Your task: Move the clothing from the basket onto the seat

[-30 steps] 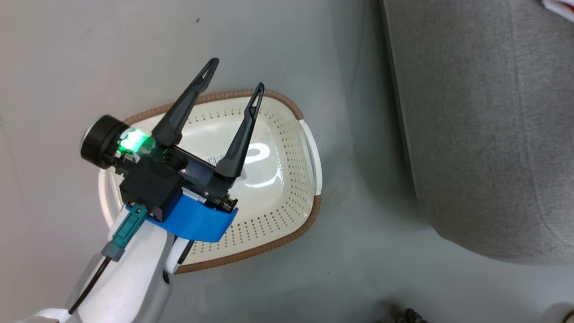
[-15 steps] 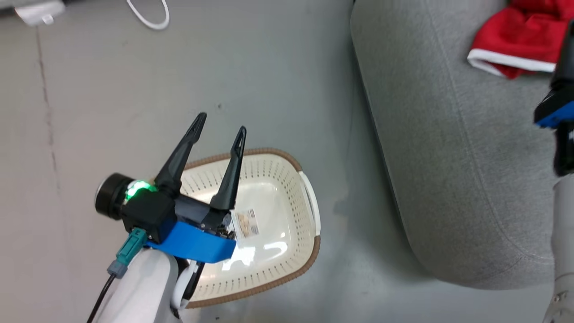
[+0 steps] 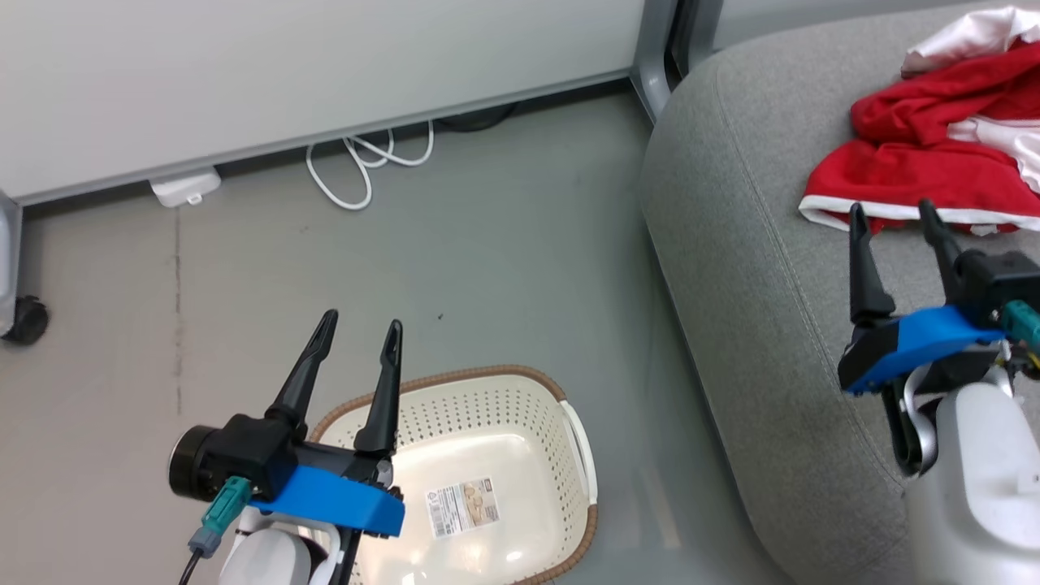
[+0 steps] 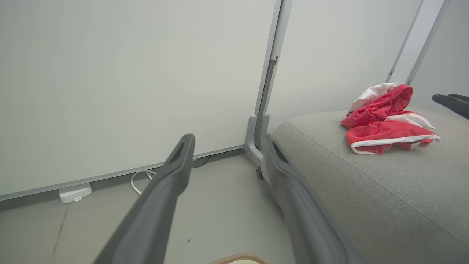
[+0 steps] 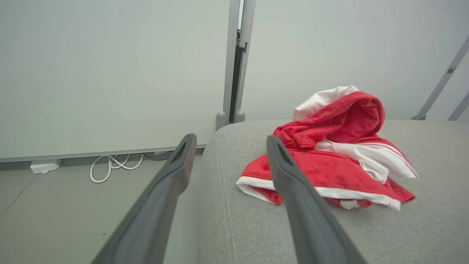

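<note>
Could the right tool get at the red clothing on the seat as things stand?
Probably yes: the right tool, open, points at the clothing over bare seat, nothing between.

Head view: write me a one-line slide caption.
Clothing heaped on the seat; basket holds no garments; left gripper and right gripper open.

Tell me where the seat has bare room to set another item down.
Free: the seat from its rounded left edge across the seam to the white hem of the clothing; the open right end effector hovers over that patch. Crowded: the far right corner, under the clothing.
</note>
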{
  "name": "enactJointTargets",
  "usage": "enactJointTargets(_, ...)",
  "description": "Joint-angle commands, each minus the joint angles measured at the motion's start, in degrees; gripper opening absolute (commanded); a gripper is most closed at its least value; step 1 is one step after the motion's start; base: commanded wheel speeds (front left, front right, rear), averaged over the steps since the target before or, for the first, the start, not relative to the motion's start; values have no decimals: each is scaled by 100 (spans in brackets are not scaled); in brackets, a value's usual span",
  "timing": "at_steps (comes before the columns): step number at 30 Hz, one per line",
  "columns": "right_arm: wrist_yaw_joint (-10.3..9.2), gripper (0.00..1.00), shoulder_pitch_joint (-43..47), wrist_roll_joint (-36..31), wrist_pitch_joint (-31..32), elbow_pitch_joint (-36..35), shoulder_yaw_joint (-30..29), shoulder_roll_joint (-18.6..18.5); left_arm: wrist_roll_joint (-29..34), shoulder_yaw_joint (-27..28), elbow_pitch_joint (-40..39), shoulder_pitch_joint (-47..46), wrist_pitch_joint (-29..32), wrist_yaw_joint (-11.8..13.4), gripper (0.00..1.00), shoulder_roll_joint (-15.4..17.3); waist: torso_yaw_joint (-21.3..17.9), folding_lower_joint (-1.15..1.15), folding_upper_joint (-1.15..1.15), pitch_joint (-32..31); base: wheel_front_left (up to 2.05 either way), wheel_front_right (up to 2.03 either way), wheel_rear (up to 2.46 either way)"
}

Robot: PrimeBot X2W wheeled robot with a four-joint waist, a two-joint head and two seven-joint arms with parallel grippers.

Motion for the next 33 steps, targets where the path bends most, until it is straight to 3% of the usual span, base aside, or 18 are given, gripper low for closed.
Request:
enactJointTargets(1,1,100,339,93,68,-289,84,71,-6,118,37,115,-16,-34,100,-20,93,2,0,-223,0,0,0)
enactJointTargets(15,1,100,1694,502,427,-1377,419,217,32,608,292,569,-16,-47,100,-190,534,2,0,-792,0,0,0)
enactJointTargets(21,2,100,2049,901,517,-1492,515,214,48,773,491,677,-16,-45,100,-216,751,2,0,-986,0,0,0)
enactJointTargets(33,1,100,2427,722,583,-1575,686,214,13,900,617,847,-16,-47,100,-216,978,2,0,-1206,0,0,0)
